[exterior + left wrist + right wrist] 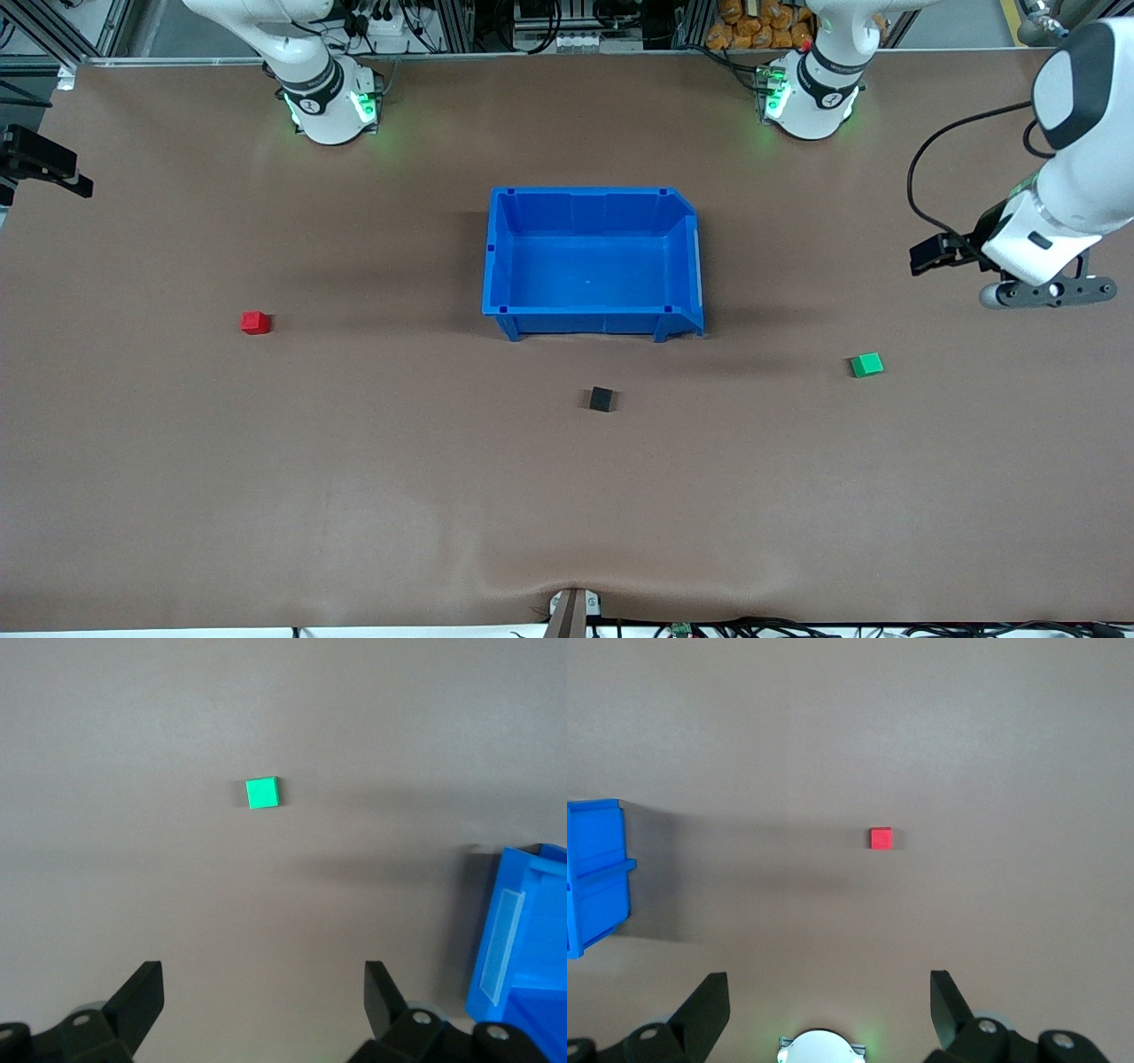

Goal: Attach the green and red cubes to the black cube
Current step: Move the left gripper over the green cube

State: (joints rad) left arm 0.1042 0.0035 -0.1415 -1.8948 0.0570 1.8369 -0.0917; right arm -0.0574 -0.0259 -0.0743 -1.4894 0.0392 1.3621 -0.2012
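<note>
A: Describe the bin and the cubes.

B: The blue bin (pixel 592 261) sits mid-table (pixel 354 496), apparently holding nothing. The black cube (pixel 601 399) lies just nearer the camera. The green cube (pixel 866 364) lies toward my left arm's end, the red cube (pixel 255 322) toward my right arm's.

A: Your grippers?

B: My left gripper (pixel 264 1005) hovers near the green cube, fingers spread wide, gripping nothing. My right gripper (pixel 828 1008) likewise, near the red cube.

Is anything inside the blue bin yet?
No. The blue bin shows only its bare blue floor. The red cube, green cube and black cube all lie apart on the table outside it. Nothing covers its inside.
</note>
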